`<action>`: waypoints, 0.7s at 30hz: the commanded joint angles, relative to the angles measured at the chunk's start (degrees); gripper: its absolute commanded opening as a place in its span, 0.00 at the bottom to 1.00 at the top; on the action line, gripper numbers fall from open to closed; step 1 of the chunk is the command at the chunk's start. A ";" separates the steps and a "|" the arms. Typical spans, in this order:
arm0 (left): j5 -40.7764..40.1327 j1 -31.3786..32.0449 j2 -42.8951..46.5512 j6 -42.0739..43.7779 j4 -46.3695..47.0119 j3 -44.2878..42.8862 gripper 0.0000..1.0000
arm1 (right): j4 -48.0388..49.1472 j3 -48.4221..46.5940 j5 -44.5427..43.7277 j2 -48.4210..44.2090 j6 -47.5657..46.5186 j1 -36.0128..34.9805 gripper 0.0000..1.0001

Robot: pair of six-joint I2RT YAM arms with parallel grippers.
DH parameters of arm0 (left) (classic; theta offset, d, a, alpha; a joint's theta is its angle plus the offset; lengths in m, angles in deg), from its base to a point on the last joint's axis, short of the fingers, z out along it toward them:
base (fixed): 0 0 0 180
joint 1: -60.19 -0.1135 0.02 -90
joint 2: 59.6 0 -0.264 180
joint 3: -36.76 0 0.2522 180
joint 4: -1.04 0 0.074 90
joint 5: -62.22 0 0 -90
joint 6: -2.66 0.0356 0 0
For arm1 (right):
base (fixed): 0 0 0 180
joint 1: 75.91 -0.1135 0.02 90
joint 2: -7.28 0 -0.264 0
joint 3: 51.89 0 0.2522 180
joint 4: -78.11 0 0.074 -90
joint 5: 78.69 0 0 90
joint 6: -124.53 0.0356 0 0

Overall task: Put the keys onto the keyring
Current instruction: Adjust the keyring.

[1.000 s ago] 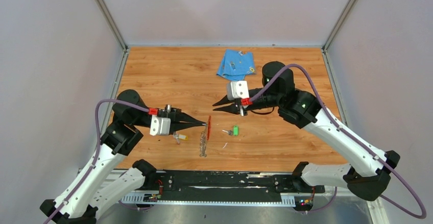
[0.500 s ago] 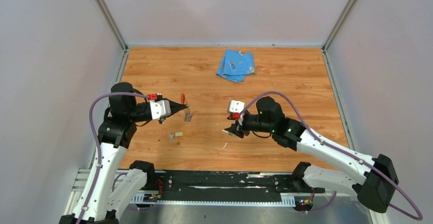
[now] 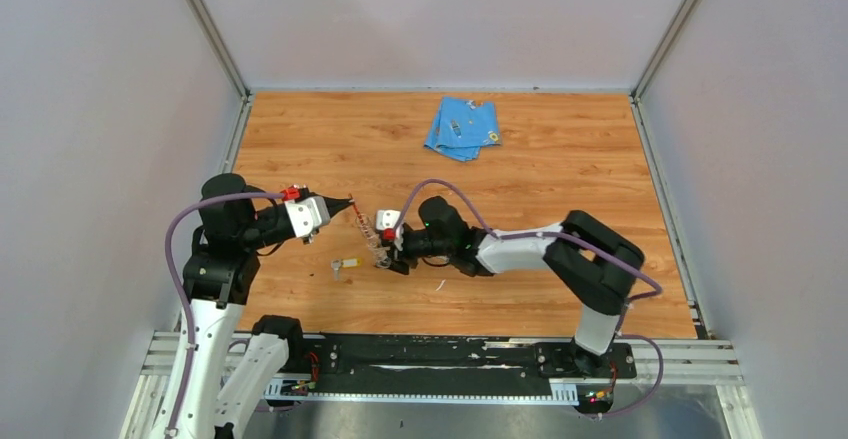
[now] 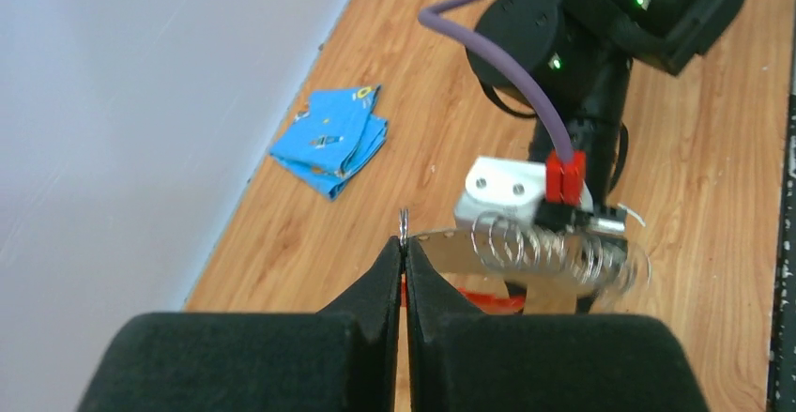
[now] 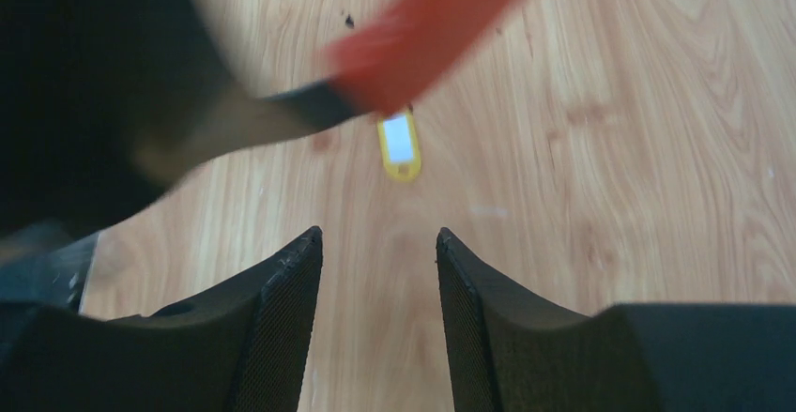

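A folded blue cloth [image 3: 463, 127] with small printed figures lies flat near the far edge of the wood-grain bench [image 3: 580, 159], which pale grey panels [image 3: 100, 109] enclose on three sides, while a tiny white scrap [image 3: 438, 284] lies toward the black rail [image 3: 440, 354] along the near edge.

White arms [image 3: 197, 344], black joints [image 3: 598, 269], purple cables [image 3: 215, 199], red plugs [image 4: 565, 173], green lights [image 4: 641, 0]; the right gripper [image 5: 377, 232] has black fingers [image 5: 272, 318], ribbed inside.

No words, brands or numbers can be read anywhere. The yellow key tag [image 5: 399, 144] shows a plain white label; the blue cloth [image 3: 462, 127] bears small prints too tiny to read.
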 commanded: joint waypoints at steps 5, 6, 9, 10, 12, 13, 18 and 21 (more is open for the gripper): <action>-5.25 -1.76 0.40 -1.91 0.80 -1.24 0.00 | 13.56 -11.87 -0.37 13.87 2.71 -3.18 0.50; -4.67 -1.82 0.34 -2.12 0.65 -1.58 0.00 | 13.42 -11.42 -1.05 13.53 2.60 -3.02 0.50; 0.20 -1.78 -0.10 2.58 -4.96 -3.11 0.00 | 14.83 -5.26 -2.76 6.18 2.86 -0.46 0.51; 1.51 -1.71 -0.26 3.75 -6.41 -3.23 0.00 | 15.00 -2.77 -2.07 2.64 3.25 1.58 0.51; 3.51 -1.57 -0.22 3.80 -6.98 -2.26 0.00 | 11.01 1.35 -0.34 -5.88 2.45 3.59 0.52; 4.72 -1.47 -0.23 4.05 -7.06 -1.63 0.00 | 7.05 2.65 0.40 -10.83 1.08 3.88 0.52; 10.67 -0.75 0.05 6.47 -7.13 1.20 0.00 | -15.85 1.82 5.61 -30.50 -6.83 4.02 0.53; 13.10 -0.30 0.36 7.93 -7.01 2.54 0.00 | -21.31 -1.49 7.34 -35.95 -8.73 3.96 0.53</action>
